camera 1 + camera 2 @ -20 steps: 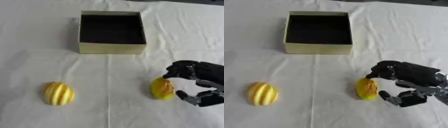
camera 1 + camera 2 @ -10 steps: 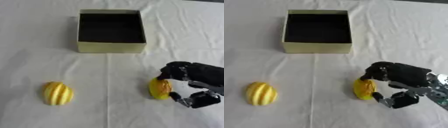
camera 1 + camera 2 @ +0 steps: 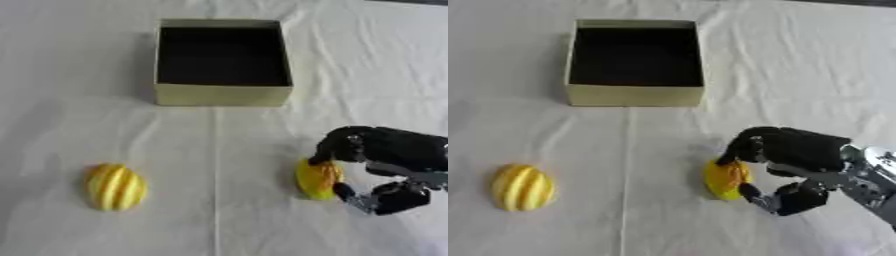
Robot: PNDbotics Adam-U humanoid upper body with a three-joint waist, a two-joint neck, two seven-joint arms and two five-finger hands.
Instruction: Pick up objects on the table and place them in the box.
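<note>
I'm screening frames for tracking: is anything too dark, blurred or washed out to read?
Left eye view: box interior is black, contents unreadable; soft overall blur. Right eye view: right hand is dark against the white cloth, its fingers hard to separate; yellow fruits stay distinct.

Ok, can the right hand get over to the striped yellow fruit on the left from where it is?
Probably not right now: the right hand is curled around the other yellow fruit. The cloth between it and the striped fruit is bare, so nothing blocks the path, but it lies far across on the left.
</note>
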